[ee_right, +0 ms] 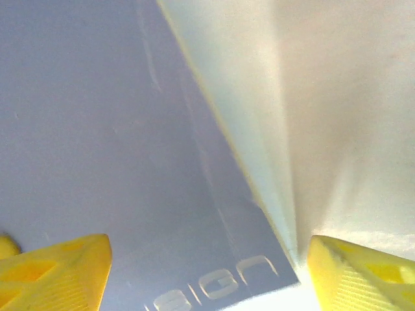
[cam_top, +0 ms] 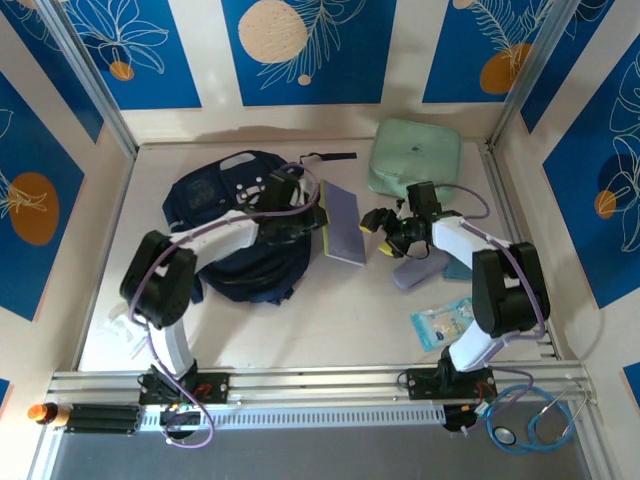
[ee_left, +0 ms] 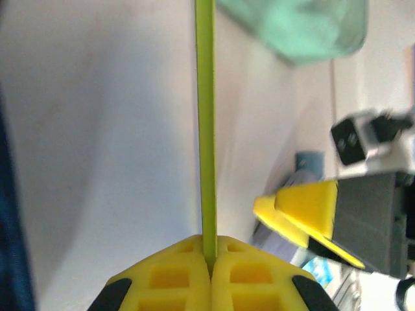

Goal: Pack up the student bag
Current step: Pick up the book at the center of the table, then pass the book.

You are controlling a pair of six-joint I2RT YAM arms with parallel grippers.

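From above, you see the large dark navy fabric backpack (cam_top: 235, 240) lying left of centre on the table (cam_top: 300, 330). Your left gripper (cam_top: 319, 216) at its right side pinches a flat lavender notebook with a yellow-green edge (cam_top: 345, 228). The right gripper (cam_top: 376, 222) is just beside it.

Left wrist: jaws pressed onto that thin edge.

Right wrist: jaws spread wide, the lavender cover close in front.

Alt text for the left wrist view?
The left gripper, jaws shut, pinches the thin yellow-green edge of a notebook that runs up the frame. Behind are the pale table, a blurred mint-green case and the right gripper.
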